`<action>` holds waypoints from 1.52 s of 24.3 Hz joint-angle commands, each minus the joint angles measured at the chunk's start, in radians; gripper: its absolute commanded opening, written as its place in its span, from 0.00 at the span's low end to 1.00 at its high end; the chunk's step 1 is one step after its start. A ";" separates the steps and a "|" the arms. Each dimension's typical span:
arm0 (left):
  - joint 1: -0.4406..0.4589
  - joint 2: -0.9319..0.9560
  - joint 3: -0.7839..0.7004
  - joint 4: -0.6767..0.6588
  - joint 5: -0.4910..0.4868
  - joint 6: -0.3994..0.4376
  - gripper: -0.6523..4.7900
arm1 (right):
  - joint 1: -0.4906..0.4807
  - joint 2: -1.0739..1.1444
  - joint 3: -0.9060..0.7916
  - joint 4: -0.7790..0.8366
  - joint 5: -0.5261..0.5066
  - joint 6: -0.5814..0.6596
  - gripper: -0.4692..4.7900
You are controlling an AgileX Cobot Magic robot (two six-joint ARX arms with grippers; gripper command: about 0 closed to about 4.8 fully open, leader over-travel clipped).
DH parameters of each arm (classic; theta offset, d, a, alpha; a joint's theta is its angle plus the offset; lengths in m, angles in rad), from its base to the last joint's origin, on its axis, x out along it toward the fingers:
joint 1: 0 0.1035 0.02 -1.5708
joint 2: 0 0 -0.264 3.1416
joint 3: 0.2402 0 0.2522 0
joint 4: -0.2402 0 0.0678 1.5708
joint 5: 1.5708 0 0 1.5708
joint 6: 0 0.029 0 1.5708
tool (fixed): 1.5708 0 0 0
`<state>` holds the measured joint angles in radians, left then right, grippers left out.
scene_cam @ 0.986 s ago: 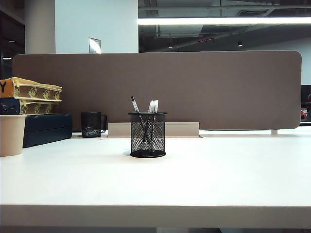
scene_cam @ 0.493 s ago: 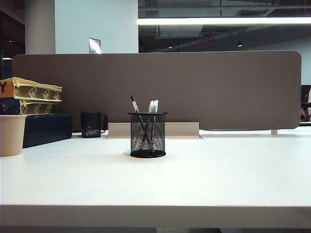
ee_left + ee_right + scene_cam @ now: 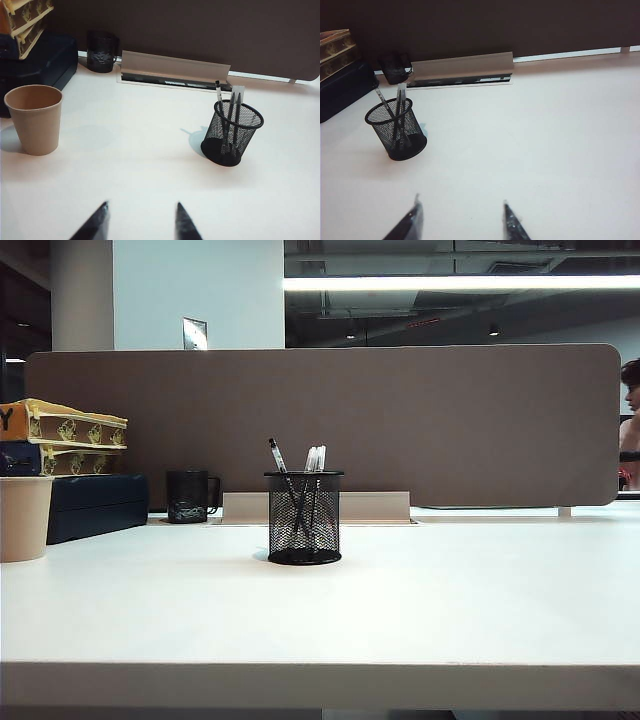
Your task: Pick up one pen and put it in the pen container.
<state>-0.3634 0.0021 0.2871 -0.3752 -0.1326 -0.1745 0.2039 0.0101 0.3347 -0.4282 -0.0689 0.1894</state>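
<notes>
A person (image 3: 630, 410) has appeared at 3 o'clock. Pens (image 3: 300, 475) stand in the cup (image 3: 304, 518); left gripper (image 3: 141, 220) and right gripper (image 3: 461, 217) gape empty, well short of it.

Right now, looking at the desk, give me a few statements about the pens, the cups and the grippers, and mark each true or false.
1. The pens stand in the pen container. True.
2. The pen container lies tipped over. False: it stands upright.
3. The left gripper holds a pen. False: it is open and empty, above bare table.
4. The right gripper is open and empty. True.
5. The beige cup touches the pen container. False: they stand well apart.
</notes>
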 commanded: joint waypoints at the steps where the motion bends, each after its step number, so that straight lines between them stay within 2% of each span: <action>1: 0.000 0.001 0.003 0.003 0.002 0.002 0.42 | 0.003 -0.013 0.005 0.007 -0.001 -0.006 0.47; 5: 0.000 0.001 0.004 0.003 0.005 0.002 0.42 | 0.003 -0.013 0.005 0.016 -0.021 -0.005 0.47; 11: 0.000 0.001 0.003 -0.006 0.005 -0.002 0.42 | 0.003 -0.013 0.005 0.026 -0.027 0.097 0.47; 15: 0.000 0.001 -0.009 -0.021 0.005 -0.002 0.42 | 0.003 -0.013 -0.002 0.026 -0.027 0.093 0.48; 16: 0.000 0.001 -0.013 -0.019 0.005 -0.001 0.42 | 0.003 -0.013 -0.008 0.023 -0.026 0.084 0.50; 19: 0.000 0.001 -0.042 0.020 0.005 0.002 0.42 | 0.003 -0.012 -0.031 0.048 -0.018 0.071 0.65; 23: 0.000 0.001 -0.079 0.073 0.005 0.006 0.42 | 0.003 -0.012 -0.067 0.106 -0.002 0.053 0.66; 27: 0.000 0.001 -0.134 0.182 0.005 0.084 0.42 | 0.002 -0.012 -0.129 0.167 0.034 0.015 0.66; 37: 0.000 0.001 -0.171 0.192 0.005 0.245 0.42 | 0.002 -0.012 -0.202 0.247 0.051 -0.099 0.66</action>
<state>-0.3634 0.0025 0.1162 -0.1997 -0.1318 0.0395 0.2043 0.0101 0.1291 -0.2226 -0.0208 0.1135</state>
